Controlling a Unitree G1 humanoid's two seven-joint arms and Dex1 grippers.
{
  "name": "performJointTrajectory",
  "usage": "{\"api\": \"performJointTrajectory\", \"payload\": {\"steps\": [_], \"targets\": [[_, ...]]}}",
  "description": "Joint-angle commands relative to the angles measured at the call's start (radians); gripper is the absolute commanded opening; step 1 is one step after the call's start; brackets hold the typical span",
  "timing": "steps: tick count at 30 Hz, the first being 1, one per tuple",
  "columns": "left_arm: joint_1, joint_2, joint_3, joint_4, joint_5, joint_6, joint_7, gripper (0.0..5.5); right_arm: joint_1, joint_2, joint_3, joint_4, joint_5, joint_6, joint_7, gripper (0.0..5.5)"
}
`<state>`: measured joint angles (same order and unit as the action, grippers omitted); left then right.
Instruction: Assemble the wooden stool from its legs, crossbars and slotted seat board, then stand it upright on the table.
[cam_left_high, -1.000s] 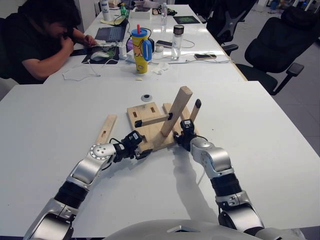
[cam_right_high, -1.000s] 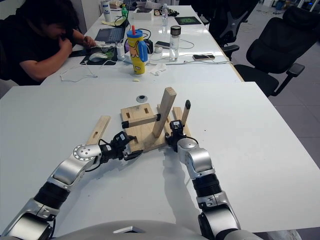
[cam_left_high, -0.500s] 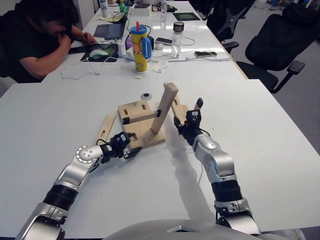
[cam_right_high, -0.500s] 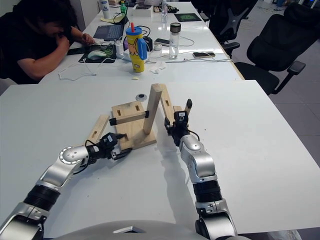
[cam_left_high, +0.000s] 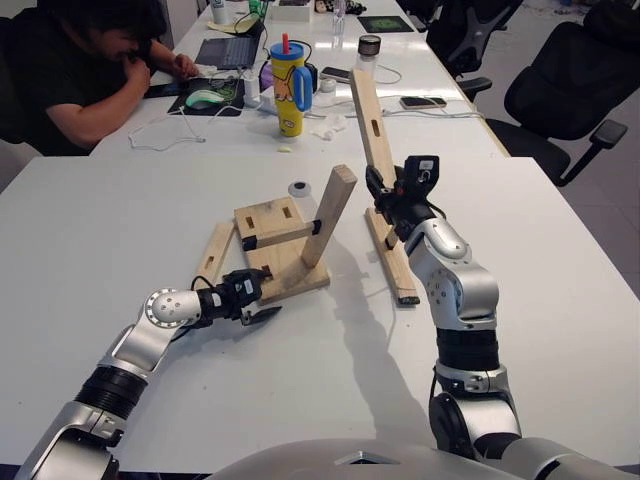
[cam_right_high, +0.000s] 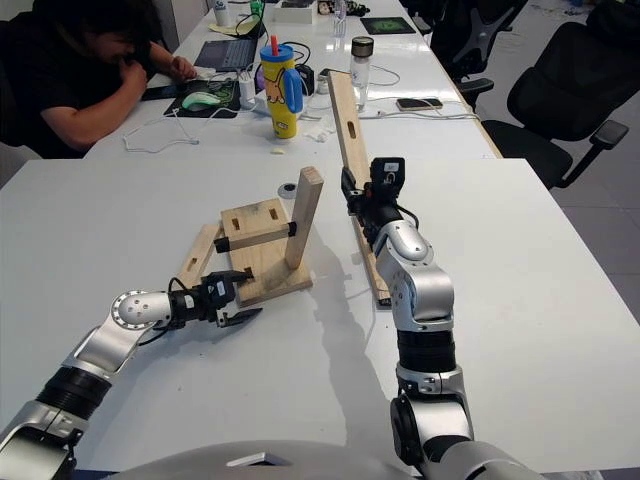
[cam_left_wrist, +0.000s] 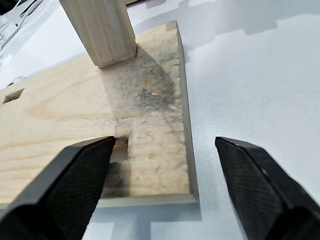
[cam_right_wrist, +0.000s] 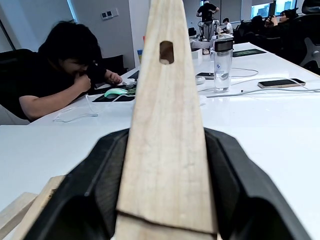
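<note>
The slotted seat board (cam_left_high: 278, 243) lies flat on the white table, with one leg (cam_left_high: 331, 214) standing tilted in it and a crossbar (cam_left_high: 282, 236) joined to that leg. My left gripper (cam_left_high: 262, 300) is open at the board's near corner; its fingers (cam_left_wrist: 75, 170) straddle the board's edge (cam_left_wrist: 150, 145). My right gripper (cam_left_high: 388, 198) is shut on a second leg (cam_left_high: 371, 122), held off the table and pointing up and away. The slotted leg (cam_right_wrist: 167, 100) sits between the pads. Two more wooden pieces lie flat: one (cam_left_high: 393, 258) below the right arm, one (cam_left_high: 213, 252) left of the board.
A small round disc (cam_left_high: 297, 188) lies behind the board. On the far table stand a yellow cup (cam_left_high: 287, 86) and a bottle (cam_left_high: 369, 58), with a seated person at its left end. Office chairs (cam_left_high: 570, 80) stand off the table's right side.
My right gripper has risen from beside the board, lifting a leg high above the table. My left gripper stays by the board's near corner. The head camera has shifted.
</note>
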<state>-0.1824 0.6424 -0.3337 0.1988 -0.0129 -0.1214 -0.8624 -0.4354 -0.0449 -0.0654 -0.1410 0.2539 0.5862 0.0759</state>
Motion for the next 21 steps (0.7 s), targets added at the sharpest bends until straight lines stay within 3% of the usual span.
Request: {"api": "performJointTrajectory", "payload": {"steps": [1,5,8,12,17,21], "targets": [[0.029,0.007,-0.065,0.108,0.089,-0.039,-0.041,3.72,-0.018,-0.003,-0.017,0.001,0.016,0.01,0.005,2.06],[0.034,0.016,0.002,0.066,0.02,-0.061,-0.038,3.72,-0.042,0.002,-0.056,-0.006,0.045,-0.035,0.018,2.06],[0.063,0.004,0.128,-0.078,-0.24,0.145,-0.094,3.72,-0.057,-0.02,-0.046,-0.015,0.052,-0.103,0.073,2.06],[0.127,0.08,0.253,-0.236,-0.505,0.412,-0.211,3.72,-0.075,-0.029,-0.065,-0.004,0.117,-0.144,0.156,2.06],[0.269,0.232,0.402,-0.381,-0.707,0.632,-0.353,3.72,-0.107,-0.041,-0.167,-0.073,0.447,-0.024,0.3,2.06],[0.233,0.264,0.576,-0.455,-0.959,0.803,-0.365,3.98,-0.109,-0.155,-0.239,-0.14,0.809,0.219,0.395,2.06]]}}
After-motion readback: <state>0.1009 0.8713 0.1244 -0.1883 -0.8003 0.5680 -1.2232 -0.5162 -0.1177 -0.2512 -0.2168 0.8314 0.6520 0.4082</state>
